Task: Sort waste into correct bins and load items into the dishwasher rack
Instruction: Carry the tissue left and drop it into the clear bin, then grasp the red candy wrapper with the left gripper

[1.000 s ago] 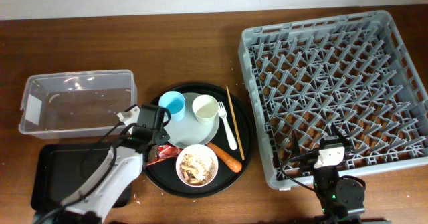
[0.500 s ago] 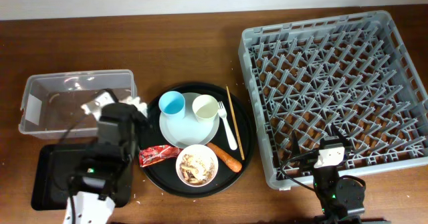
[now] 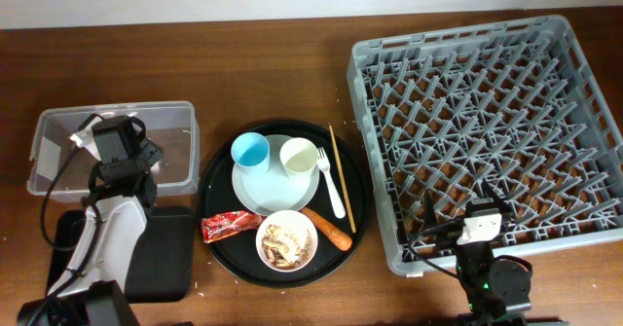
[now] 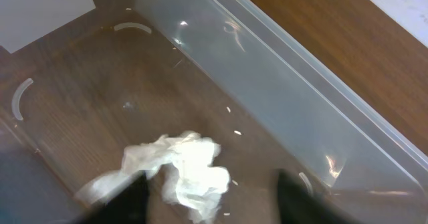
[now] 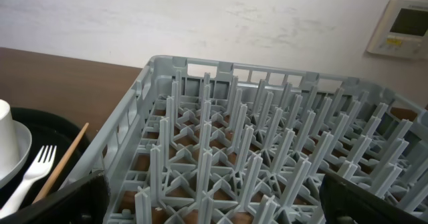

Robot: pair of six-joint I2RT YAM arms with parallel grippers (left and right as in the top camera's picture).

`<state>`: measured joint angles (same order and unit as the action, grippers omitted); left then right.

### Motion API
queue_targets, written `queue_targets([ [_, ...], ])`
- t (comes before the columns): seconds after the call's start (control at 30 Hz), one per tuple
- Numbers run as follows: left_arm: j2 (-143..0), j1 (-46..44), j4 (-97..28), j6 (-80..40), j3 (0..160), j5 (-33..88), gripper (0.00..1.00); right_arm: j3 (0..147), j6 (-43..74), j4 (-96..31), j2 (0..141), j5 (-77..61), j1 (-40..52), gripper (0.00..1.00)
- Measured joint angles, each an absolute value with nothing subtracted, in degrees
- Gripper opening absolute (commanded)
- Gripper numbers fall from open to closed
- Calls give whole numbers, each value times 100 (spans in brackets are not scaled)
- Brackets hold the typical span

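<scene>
A: Which step?
B: Waste sorting. The tissue (image 4: 187, 174) lies in the tub (image 4: 287, 117), low in the left wrist view. The left gripper (image 4: 210, 197) is spread over it, empty, and the right gripper (image 5: 214, 207) is open.
A: Next?
B: Probably the wrapper (image 3: 226, 227), centre-left overhead.

Free rm in tub (image 4: 281, 97) beside tissue (image 4: 187, 174)

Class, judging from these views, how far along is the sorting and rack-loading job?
Done: the crumpled tissue lies in the clear tub. In hand: nothing; the left gripper hangs open above it. Left: wrapper, carrot, food scraps, and blue cup, cream cup, bowl, plate, fork, chopsticks; the rack holds nothing.
</scene>
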<state>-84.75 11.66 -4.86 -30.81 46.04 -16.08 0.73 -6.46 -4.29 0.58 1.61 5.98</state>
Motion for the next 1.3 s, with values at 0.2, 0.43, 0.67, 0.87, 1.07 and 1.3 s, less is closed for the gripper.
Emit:
queue_targets([
  [0.2,-8466,1166,-1398,-2620,5216,-1505,99,73,-646,-429,58,161,598,99],
  [0.43,-7133,1160,-4836,-2526,6877,429,47,73,-648,-429,58,161,598,99],
  [0.67,-6414,878,-7179,-3553,6921,1090,49,73,-646,-429,58,161,598,99],
  [0.87,-6396,-537,-7516,-6130,5977,541,54,73,-646,-429,58,161,598,99],
  [1.07,-6401,-1787,-6239,-8425,5087,34,53,73,-646,-429,58,161,598,99],
  [1.3,-7341,-1914,-5290,-9480,4635,-281,54,73,-646,-429,58,161,598,99],
])
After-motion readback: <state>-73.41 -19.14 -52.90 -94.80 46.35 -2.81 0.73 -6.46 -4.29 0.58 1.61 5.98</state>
